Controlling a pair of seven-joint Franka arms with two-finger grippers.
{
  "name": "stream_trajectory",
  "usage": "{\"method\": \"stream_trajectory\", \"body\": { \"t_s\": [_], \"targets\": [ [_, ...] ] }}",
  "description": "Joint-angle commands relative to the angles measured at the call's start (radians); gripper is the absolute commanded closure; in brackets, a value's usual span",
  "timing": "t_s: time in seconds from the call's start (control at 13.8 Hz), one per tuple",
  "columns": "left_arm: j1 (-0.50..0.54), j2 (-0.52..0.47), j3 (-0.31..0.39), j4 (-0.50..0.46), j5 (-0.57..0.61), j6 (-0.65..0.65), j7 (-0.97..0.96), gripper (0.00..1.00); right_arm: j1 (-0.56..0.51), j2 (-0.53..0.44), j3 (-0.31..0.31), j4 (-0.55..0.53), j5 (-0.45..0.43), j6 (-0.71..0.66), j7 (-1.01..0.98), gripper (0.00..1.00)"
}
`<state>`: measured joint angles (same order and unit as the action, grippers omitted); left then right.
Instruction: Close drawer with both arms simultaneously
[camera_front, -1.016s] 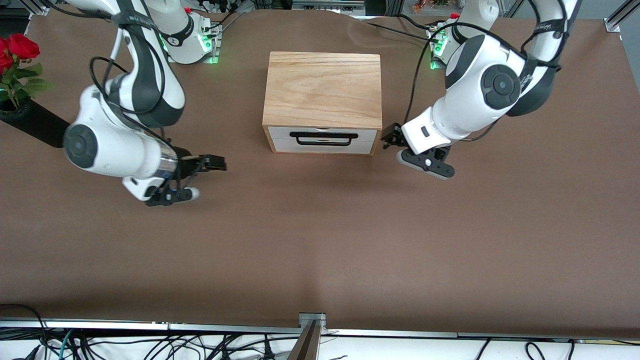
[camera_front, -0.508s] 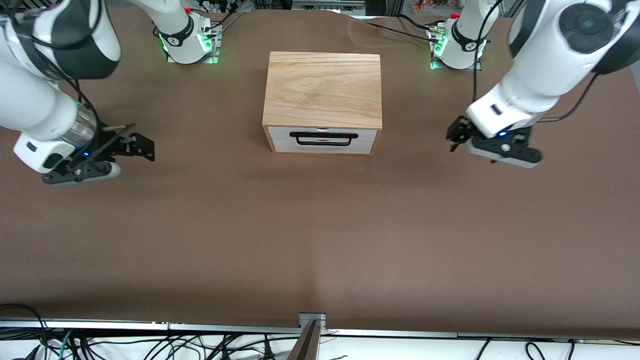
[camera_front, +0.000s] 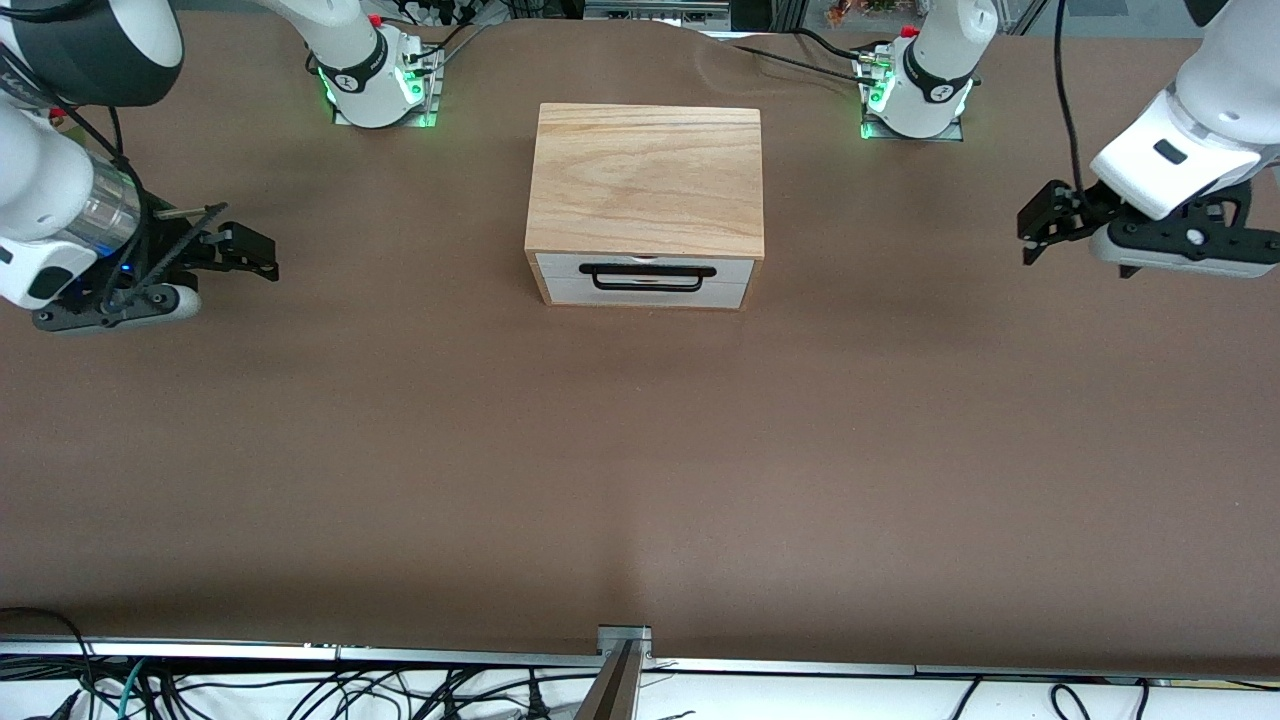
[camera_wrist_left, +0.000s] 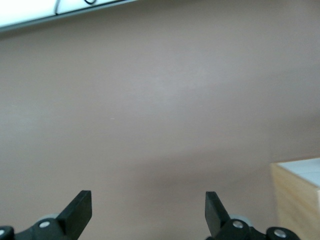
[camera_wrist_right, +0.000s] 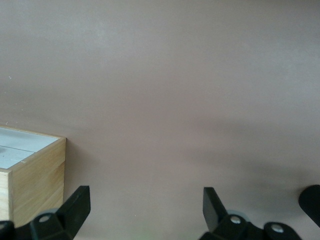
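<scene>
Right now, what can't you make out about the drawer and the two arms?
- Inside of the drawer: hidden in the front view by its own white front and the box top.
- Both wrist views: only a corner of the box shows, cut off by the edge.
- Both arms' upper links: cut off by the front view's edges.

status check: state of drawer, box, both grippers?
drawer: shut, white front flush with the box, black handle free
box: upright on the table, nothing on top
left gripper: open, empty, over bare table toward the left arm's end
right gripper: open, empty, over bare table toward the right arm's end
</scene>
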<state>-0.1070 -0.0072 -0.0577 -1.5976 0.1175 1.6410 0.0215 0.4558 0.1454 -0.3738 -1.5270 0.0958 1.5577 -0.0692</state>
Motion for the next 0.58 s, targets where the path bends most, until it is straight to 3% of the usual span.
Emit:
{"method": "stream_trajectory", "body": {
  "t_s": [0.0,0.51],
  "targets": [
    [-0.016,0.01,0.039,0.033,0.033,-0.03,0.073,0.0,0.004,-0.052,-0.01,-0.024,-0.016,-0.027,0.0,0.0],
    [-0.023,0.01,0.085,0.025,0.004,-0.024,0.083,0.0,0.003,-0.032,-0.017,0.005,-0.025,-0.015,0.0,0.0]
  ]
}}
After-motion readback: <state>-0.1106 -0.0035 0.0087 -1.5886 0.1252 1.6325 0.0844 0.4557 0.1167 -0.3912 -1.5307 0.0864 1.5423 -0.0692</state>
